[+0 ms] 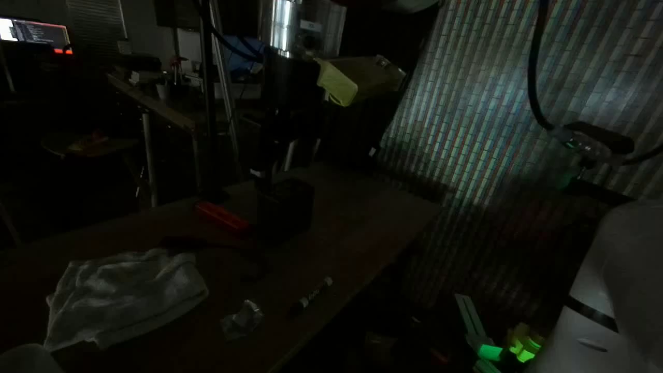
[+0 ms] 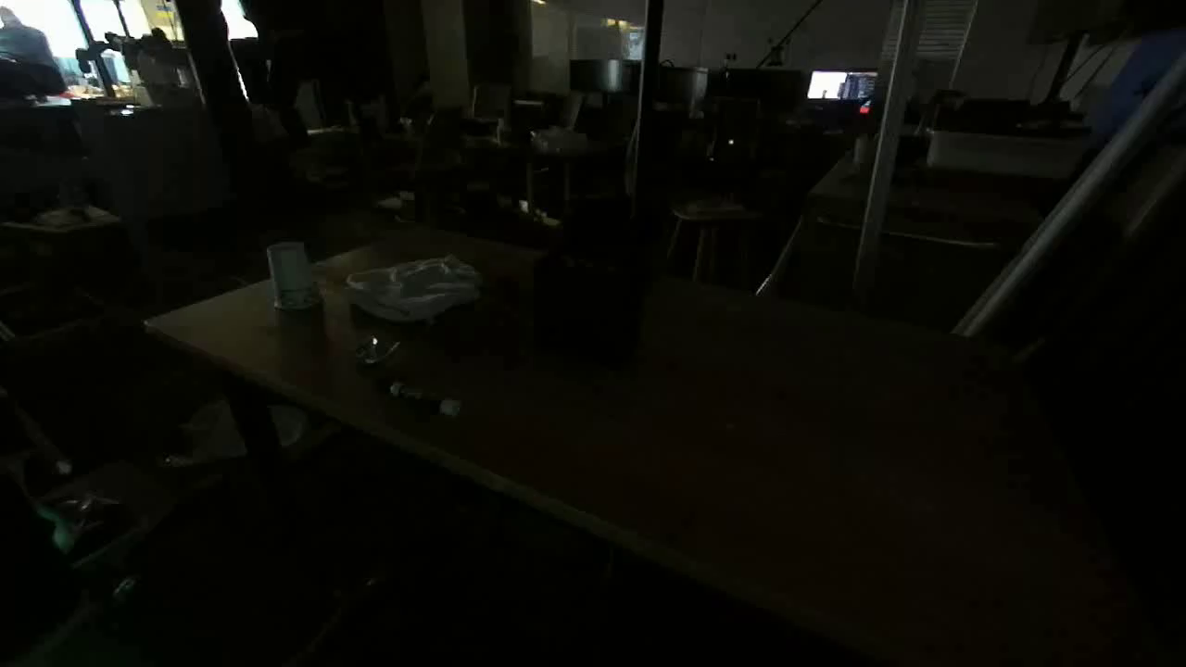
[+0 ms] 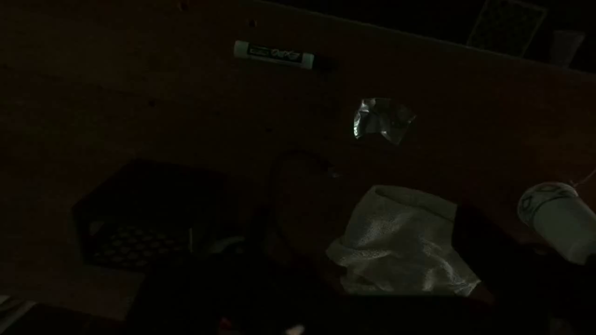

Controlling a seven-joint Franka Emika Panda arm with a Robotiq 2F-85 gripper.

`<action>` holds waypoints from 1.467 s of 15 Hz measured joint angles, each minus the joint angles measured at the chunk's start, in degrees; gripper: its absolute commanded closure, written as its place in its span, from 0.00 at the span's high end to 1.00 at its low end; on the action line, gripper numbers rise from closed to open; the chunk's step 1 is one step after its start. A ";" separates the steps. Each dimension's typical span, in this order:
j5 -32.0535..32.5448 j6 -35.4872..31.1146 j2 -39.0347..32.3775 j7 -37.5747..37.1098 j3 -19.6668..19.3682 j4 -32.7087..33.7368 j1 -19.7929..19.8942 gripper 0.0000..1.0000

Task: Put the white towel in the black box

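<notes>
The scene is very dim. Crumpled in loose folds, the white towel (image 1: 127,295) (image 2: 417,285) lies on the table in both exterior views. The black box (image 1: 286,210) (image 2: 588,310) stands upright on the table, apart from the towel. In the wrist view the box (image 3: 144,209) is at the lower left, with a perforated inner face showing. My gripper (image 3: 363,225) is open, its dark fingers either side of the towel (image 3: 400,242) in that view, nothing held. An exterior view shows the gripper (image 1: 274,173) as a dark shape at the box's top; its exact height is unclear.
A marker (image 1: 313,295) and a shiny wrapper (image 1: 242,319) lie near the table's edge. The white cup (image 2: 289,276) stands beyond the towel. A flat red object (image 1: 221,217) lies beside the box. A dark cable (image 3: 298,152) curls between box and towel.
</notes>
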State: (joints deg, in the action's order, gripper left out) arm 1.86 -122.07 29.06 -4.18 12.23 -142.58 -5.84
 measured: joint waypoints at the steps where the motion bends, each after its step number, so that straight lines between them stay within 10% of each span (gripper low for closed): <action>1: 0.00 -0.06 0.02 0.00 0.00 0.28 0.00 1.00; 22: 2.79 -2.59 -6.17 1.52 1.17 7.56 -2.96 1.00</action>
State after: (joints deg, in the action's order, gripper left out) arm 4.66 -124.66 22.89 -2.65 13.40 -135.02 -8.80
